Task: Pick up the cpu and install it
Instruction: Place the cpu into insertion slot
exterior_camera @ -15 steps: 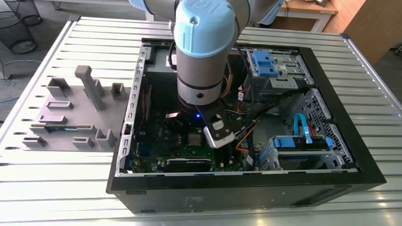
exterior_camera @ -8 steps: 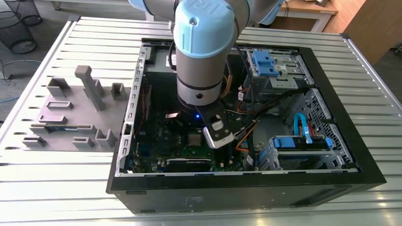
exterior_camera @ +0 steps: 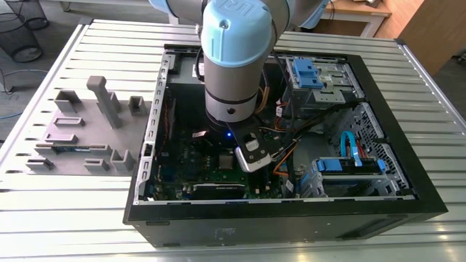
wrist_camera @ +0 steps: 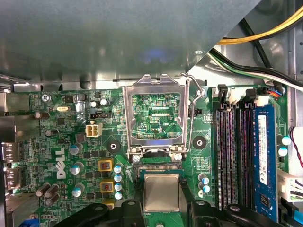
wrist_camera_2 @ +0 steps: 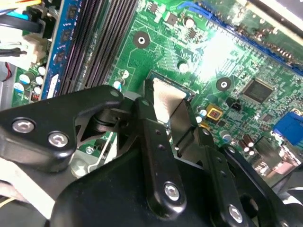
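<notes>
The gripper (wrist_camera_2: pixel 169 106) is pinching the cpu (wrist_camera: pixel 162 191) right over the open socket (wrist_camera: pixel 156 166), retention frame (wrist_camera: pixel 128 113) standing raised: pickup is looking done, seating and latching remaining.

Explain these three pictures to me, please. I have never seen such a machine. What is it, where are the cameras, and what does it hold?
It is a robot arm with a two-fingered gripper. The exterior view looks from outside at a metal table, on which lie an open computer case and a grey tray. The arm reaches into the case. Both wrist views come from cameras on the arm and look at the green circuit board. The gripper seems closed on the cpu chip, a small silver square, at the socket beside its opened metal frame.
</notes>
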### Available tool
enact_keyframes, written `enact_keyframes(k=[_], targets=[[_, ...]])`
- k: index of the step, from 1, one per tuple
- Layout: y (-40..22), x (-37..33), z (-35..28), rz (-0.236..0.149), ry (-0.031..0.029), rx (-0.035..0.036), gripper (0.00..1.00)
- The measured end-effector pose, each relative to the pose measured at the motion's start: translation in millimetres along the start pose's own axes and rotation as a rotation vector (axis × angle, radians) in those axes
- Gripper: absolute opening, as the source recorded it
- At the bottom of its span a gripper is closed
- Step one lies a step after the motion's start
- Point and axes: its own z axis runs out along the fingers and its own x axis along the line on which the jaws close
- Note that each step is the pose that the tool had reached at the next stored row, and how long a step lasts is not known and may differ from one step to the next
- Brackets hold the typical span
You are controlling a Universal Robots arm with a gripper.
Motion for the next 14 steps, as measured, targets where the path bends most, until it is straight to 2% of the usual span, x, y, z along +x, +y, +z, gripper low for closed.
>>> enact_keyframes(k=[11,14], targets=[[0.0,0.0,0.0,0.000,0.0000,-0.0001,0.38],[0.0,-0.1,-2.7,0.000,-0.0003,-0.0004,0.38]])
